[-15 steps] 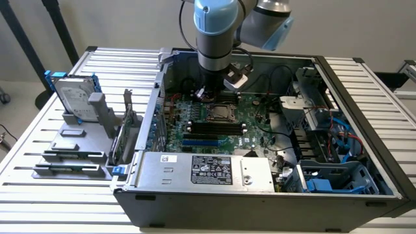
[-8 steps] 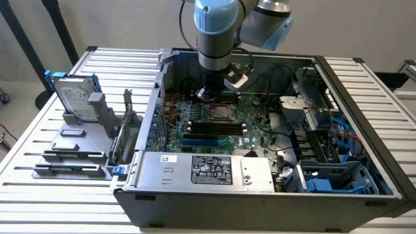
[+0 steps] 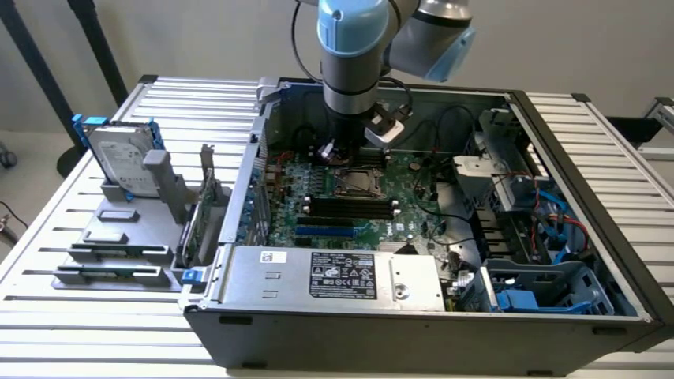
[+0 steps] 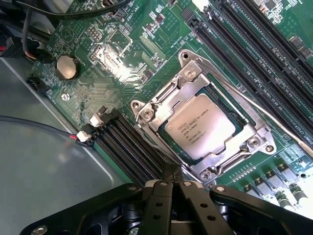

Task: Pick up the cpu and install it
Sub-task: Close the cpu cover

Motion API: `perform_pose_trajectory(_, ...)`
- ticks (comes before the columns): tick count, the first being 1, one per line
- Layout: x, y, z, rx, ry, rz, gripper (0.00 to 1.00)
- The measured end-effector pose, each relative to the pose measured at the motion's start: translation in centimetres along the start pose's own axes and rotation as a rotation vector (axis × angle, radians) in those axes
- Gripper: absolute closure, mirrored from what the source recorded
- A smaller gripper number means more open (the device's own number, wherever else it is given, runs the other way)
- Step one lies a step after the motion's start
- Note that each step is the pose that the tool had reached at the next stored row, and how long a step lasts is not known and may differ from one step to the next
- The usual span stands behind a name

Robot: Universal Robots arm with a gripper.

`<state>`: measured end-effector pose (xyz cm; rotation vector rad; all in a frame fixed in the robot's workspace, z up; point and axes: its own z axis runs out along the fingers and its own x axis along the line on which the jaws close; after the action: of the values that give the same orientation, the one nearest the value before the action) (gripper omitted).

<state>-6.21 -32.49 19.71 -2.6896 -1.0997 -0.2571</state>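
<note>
Silver-topped cpu [image 4: 199, 127] lies in the motherboard socket [image 4: 146, 115], just beyond our pincer [image 4: 171, 183] tips | pincer clenched, grasping nothing | we judge the chip light, stiff, slick on top, fragile underneath | hold: by opposite thin edges, kept level, never the underside

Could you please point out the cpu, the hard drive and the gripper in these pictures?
cpu [image 4: 199, 126], wrist view: middle of its silver top, seated in the socket.
hard drive [image 3: 118, 158], exterior view: its silver face, upright in the tray.
gripper [image 4: 172, 178], wrist view: its shut fingertips.
</note>
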Motion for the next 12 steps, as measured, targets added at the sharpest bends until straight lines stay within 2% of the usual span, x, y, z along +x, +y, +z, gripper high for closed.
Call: perform_pose_trajectory(12,0.51,0.56,0.18,-0.0017,-0.0019,0.0,0.89)
